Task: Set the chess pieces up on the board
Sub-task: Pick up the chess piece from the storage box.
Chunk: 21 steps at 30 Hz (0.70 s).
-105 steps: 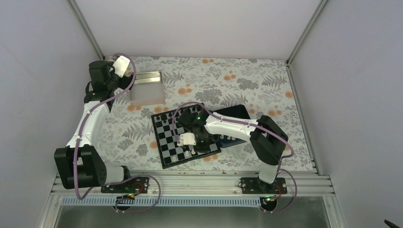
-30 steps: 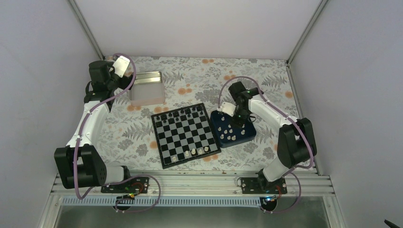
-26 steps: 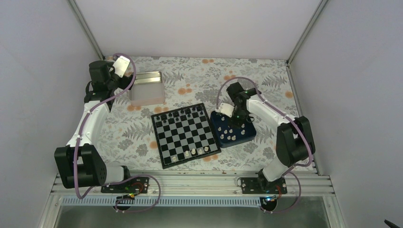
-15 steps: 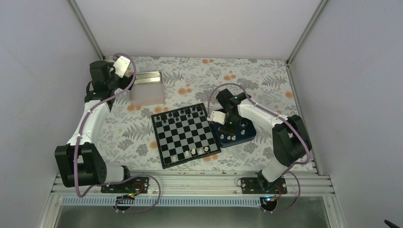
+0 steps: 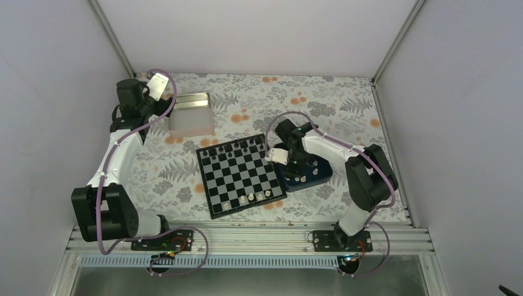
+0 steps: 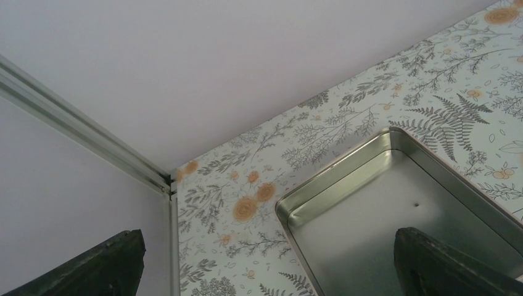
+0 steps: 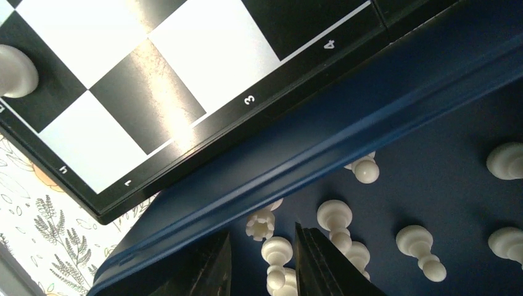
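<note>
The board lies mid-table, with black pieces along its far row and a few white chess pieces on its near row. My right gripper is low over the left side of the dark blue tray. In the right wrist view its fingers stand a little apart, astride a white piece lying in the tray, not closed on it. A white rook and several more white pieces lie around it. The board's corner carries one white piece. My left gripper is open and empty.
The silver tin sits at the far left, and its corner lies below my left gripper. White walls with metal posts enclose the floral-patterned table. The tray touches the board's right edge.
My right arm left the board, swung to the tray's far side, then moved left and down among the white pieces. The left arm has not moved.
</note>
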Each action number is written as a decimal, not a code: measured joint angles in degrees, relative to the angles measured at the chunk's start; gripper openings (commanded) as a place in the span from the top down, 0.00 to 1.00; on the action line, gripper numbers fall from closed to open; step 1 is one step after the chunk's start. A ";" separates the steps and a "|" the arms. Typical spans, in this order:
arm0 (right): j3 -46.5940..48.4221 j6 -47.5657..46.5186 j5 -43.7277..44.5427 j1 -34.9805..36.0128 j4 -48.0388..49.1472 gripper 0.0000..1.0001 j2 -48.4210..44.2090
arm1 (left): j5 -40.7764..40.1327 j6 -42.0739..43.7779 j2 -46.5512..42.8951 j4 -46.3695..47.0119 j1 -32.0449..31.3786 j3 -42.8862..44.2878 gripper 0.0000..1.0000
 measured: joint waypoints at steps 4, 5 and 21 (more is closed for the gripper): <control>0.00 0.00 0.02 0.00 0.46 0.70 0.31 | -0.13 0.00 0.00 0.00 0.00 0.00 0.00; 0.00 0.00 0.02 0.00 0.55 0.70 0.31 | -0.13 0.00 0.00 -0.02 0.00 0.00 0.00; 0.00 0.00 0.13 0.00 1.60 0.67 1.70 | -0.13 0.00 0.00 0.00 0.26 -0.02 0.00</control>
